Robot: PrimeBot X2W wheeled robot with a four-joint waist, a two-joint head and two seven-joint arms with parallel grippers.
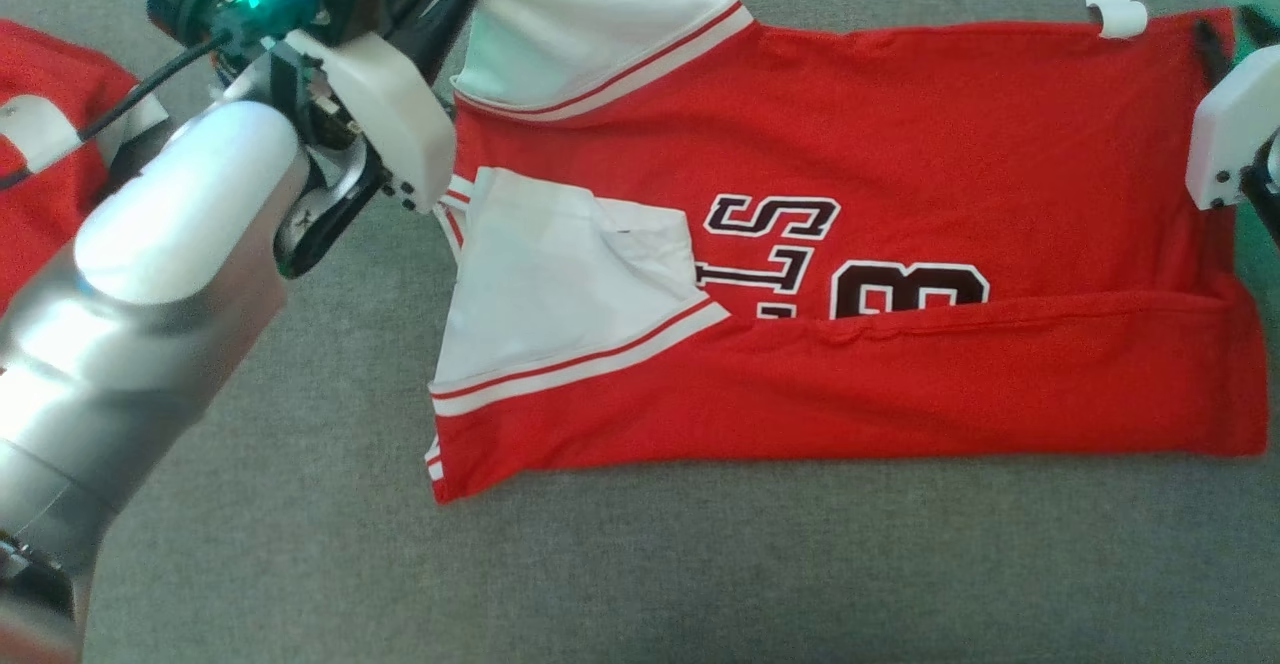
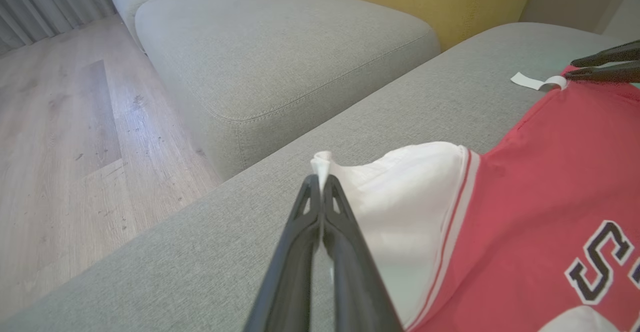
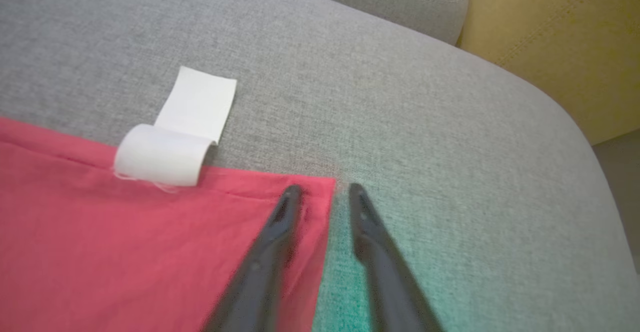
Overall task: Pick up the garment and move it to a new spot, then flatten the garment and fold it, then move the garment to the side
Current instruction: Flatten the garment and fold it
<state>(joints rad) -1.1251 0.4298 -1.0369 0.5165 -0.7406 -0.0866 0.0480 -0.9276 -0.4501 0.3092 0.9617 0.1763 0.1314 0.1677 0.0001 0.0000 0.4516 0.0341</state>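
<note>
The red jersey with white sleeves and dark lettering is laid flat on the grey fabric sofa cushion. Its long axis is run from the cushion's left side to its right, with the sleeves at the left and the hem toward the right-hand edge. The nearer long side is seen already turned over onto the body. The farther white sleeve is pinched at its tip by the left gripper, whose jaws are pressed fully together on the cloth. At the far hem corner, near a curled white label, the right gripper is set astride the cloth's edge. Its jaws are partly apart, one finger over red fabric and the other over bare cushion, and nothing is clamped yet. The farther long side is thus addressed at both ends, one arm to each. A fold toward the nearer side is judged to come next, once the right grip is completed.
</note>
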